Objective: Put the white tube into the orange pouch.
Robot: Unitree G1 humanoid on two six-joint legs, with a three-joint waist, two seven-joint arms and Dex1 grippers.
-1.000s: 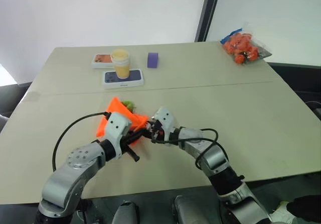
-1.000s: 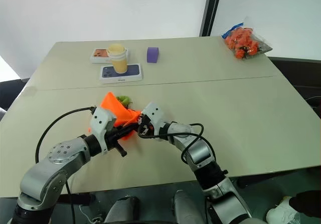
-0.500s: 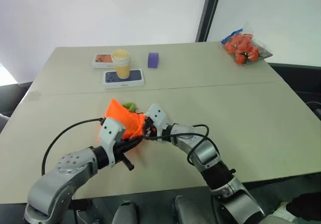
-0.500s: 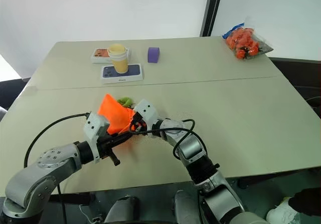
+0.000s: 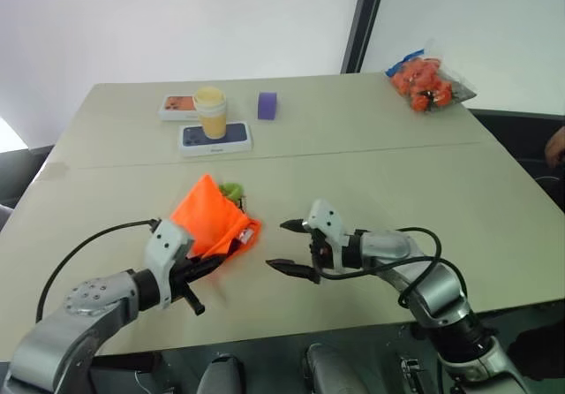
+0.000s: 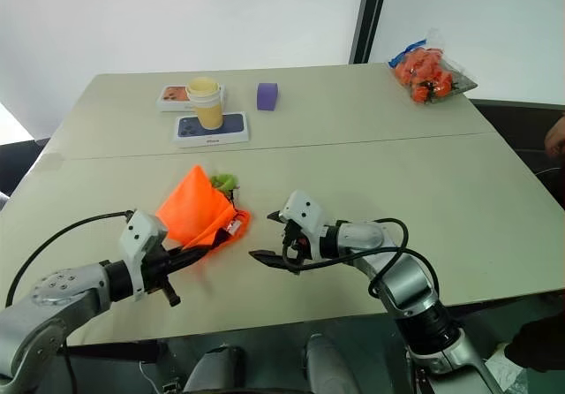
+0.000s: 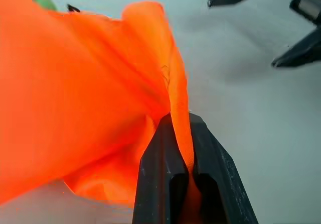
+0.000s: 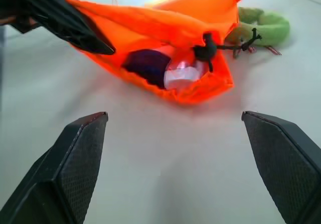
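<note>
Tube (image 8: 181, 76) inside pouch (image 5: 209, 221) at surface (image 5: 494, 208) front left; ring (image 8: 266, 27) just behind pouch; right end effector (image 5: 287, 246) right of pouch, apart; cup (image 5: 211, 111) far left; fruit bag (image 5: 428, 80) far right

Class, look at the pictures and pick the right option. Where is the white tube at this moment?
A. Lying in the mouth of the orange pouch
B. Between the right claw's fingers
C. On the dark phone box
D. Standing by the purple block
A: the right wrist view shows the white tube lying inside the open mouth of the orange pouch, while the right claw stands open and empty beside it.
</note>
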